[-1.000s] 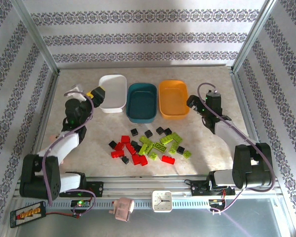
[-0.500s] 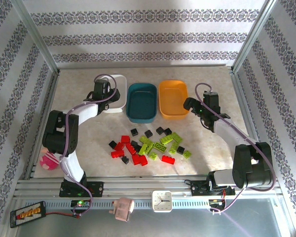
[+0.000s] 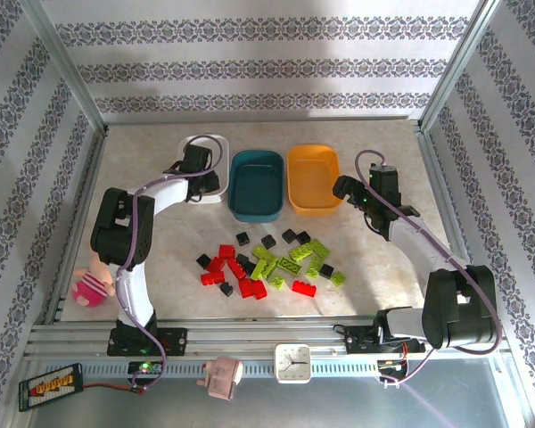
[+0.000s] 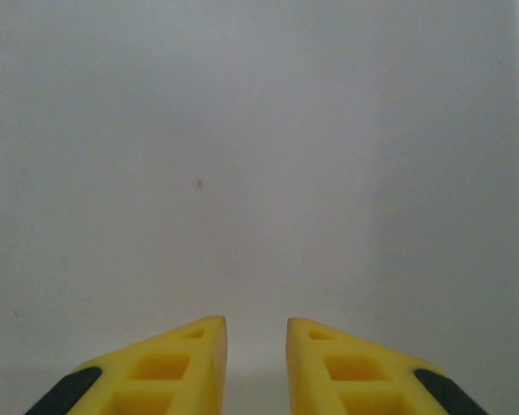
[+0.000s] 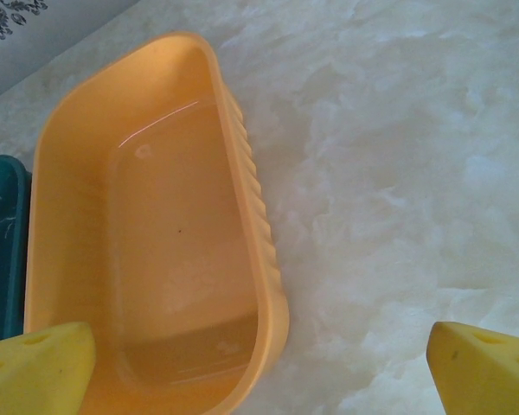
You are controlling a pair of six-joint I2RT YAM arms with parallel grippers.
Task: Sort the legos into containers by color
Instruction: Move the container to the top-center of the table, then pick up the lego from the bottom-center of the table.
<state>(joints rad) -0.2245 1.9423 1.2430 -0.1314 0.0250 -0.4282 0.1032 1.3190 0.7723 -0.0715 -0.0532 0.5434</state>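
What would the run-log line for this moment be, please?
left tool shut at white tub | right tool open by orange tub | legos on table

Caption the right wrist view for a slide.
Open right gripper above the edge of the empty orange tub, teal tub beside it.

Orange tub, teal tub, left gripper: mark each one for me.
orange tub [image 5: 173, 259], right wrist view, bare floor of the tub.
teal tub [image 3: 256, 183], top external view, bare floor of the tub.
left gripper [image 4: 255, 327], left wrist view, midway between its yellow fingertips.
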